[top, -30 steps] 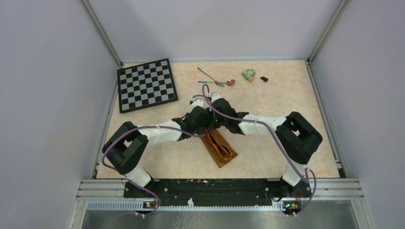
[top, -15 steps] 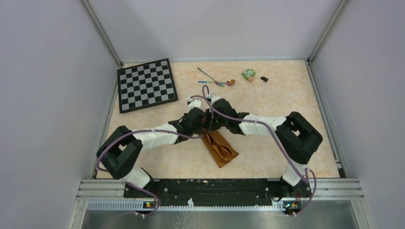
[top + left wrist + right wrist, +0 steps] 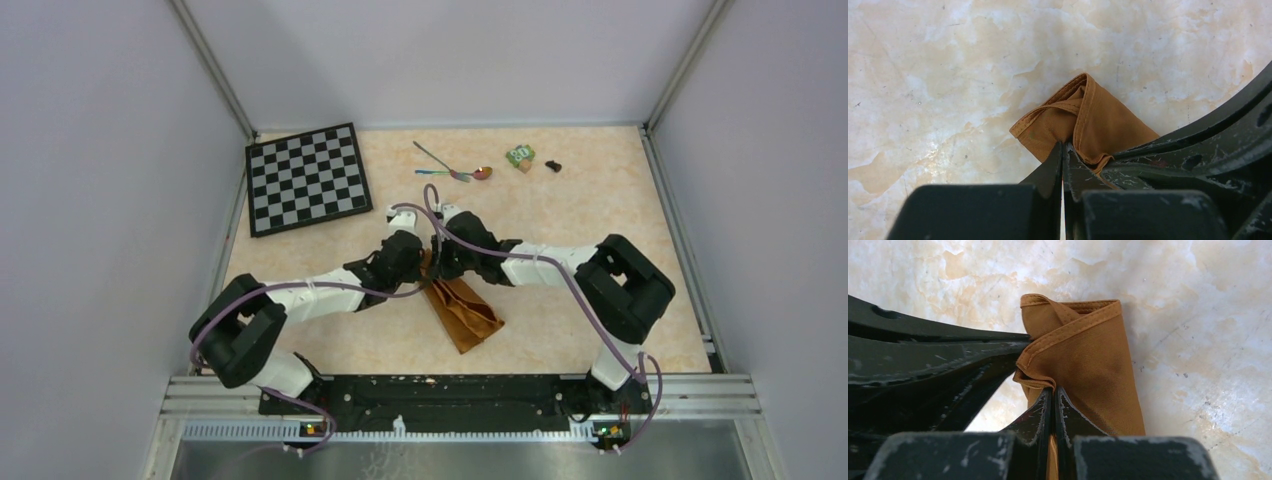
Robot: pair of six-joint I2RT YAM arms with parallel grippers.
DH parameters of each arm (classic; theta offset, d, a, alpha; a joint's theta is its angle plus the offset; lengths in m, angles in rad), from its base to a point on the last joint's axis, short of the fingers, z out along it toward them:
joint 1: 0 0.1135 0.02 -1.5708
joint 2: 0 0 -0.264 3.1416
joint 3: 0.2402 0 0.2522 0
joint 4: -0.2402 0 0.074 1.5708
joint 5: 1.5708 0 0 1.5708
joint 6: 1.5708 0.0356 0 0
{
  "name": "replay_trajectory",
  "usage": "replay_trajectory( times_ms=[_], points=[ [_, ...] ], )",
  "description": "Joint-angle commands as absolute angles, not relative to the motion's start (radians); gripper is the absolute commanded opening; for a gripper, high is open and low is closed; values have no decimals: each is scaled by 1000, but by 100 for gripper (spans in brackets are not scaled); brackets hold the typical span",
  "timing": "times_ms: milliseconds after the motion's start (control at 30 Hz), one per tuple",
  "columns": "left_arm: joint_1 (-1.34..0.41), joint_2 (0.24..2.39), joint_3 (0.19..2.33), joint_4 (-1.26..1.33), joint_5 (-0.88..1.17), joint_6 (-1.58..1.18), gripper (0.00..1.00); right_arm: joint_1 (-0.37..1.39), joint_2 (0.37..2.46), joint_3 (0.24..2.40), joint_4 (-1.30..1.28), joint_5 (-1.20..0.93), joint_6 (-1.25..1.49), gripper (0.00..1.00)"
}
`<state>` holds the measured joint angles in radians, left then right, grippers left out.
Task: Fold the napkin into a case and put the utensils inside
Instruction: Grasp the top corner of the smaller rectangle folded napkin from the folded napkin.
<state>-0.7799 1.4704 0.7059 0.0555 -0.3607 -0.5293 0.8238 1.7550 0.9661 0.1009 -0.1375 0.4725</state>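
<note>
My L gripper (image 3: 1063,150) is pinched tight on one hem at the far end of the napkin (image 3: 1100,122), folded long & narrow mid-table (image 3: 590,190); my R gripper (image 3: 1053,392) nips the other layer, jaws closed; best to part the layers gently & low, so the mouth opens w/o undoing the fold; utensils (image 3: 452,168) lie well apart, far side.

A: Where's the top view?
B: High behind both arm bases, looking down on the whole table (image 3: 600,190).
A: And the wrist views?
B: Each peers past its own tips, left pincer (image 3: 1063,150) and right pincer (image 3: 1053,395), very near the table. Both catch the same napkin (image 3: 1098,117) end from opposite sides; the top view shows it mid-table.
</note>
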Motion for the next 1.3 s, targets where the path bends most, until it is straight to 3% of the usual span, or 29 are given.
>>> replay_trajectory(
  times_ms=[0,500,833,1267],
  points=[
    [-782,1411,678,132,-379,-539,0,835,1767,943,89,-153,457,0],
    [-782,1377,638,191,-349,-529,0,866,1827,1013,2,-97,416,0],
    [-783,1377,611,163,-299,-594,0,864,1894,1119,98,-150,644,0],
    [-782,1382,633,66,-345,-648,0,845,1788,939,368,-76,873,0]
  ],
)
